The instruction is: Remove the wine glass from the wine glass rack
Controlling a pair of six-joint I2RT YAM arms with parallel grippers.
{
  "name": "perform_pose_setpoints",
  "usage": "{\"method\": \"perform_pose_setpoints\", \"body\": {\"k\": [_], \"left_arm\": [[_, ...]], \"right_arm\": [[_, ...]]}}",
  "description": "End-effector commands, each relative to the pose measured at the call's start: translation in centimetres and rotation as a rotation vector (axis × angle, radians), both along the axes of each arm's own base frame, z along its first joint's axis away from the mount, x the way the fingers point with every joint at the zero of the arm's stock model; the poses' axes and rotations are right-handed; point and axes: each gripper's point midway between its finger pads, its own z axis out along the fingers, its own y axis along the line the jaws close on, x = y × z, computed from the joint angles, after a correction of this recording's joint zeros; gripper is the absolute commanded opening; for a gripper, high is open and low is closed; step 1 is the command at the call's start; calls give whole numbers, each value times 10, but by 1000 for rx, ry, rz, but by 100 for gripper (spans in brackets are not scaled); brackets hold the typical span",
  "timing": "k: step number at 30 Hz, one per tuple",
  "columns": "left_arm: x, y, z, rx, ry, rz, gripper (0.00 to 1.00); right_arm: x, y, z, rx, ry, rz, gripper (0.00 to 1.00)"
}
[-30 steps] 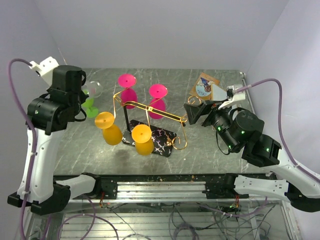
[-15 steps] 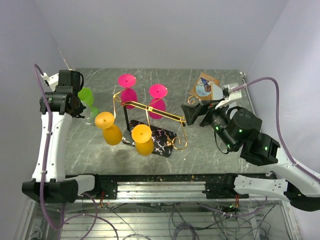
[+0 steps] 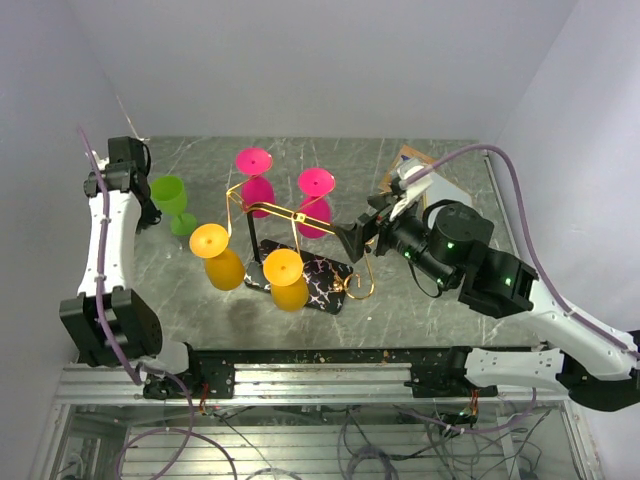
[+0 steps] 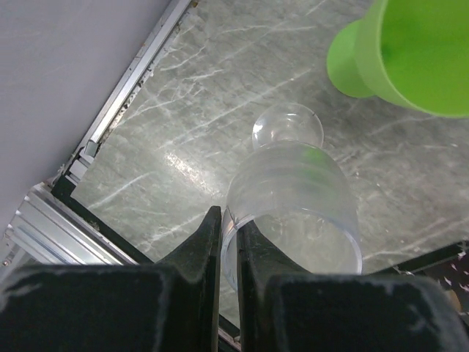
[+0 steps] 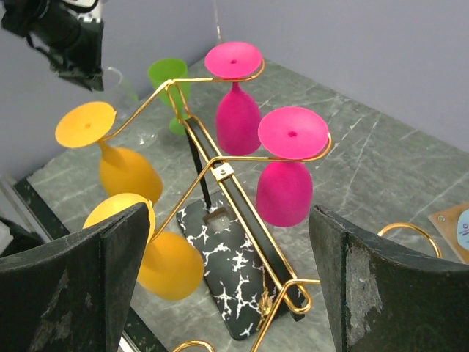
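Over at the far left, the left end effector (image 4: 229, 220) is pinched shut on the rim of a clear plastic wine glass (image 4: 293, 191). The glass is upright, foot down, off the rack and just beside a green plastic wine glass (image 3: 172, 200) on the grey marbled table (image 3: 440, 300). The gold wire wine glass rack (image 3: 300, 215) stands mid-table, with two pink glasses (image 3: 257, 185) and two orange glasses (image 3: 222, 262) hanging upside down from it. The right end effector (image 3: 362, 236) faces the rack's right side, its fingers spread wide and holding nothing.

Right hand (image 3: 357, 230) nearer the wine glass rack (image 3: 320, 272)
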Motion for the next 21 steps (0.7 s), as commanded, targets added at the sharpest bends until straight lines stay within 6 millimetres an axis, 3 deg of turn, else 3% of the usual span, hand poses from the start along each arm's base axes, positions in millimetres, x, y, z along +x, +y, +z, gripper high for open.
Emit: {"method": "perform_pose_setpoints", "body": {"k": [1,5,17,21], "left_arm": [[19,23,-14,-22,-18,-2,7],[26,31,-28,-70,-10,-6,7],[32,31,-45,-100,51,-24,7],[31,32,-44,-92,47,-25,14]], "right_arm": [[-8,12,3,-83,-53,102,89],[-11,20,-4,-118,-48,142,89],[-20,35,-6,-140,-64,240,87],[-24,38,-5,-145,-71,272,86]]}}
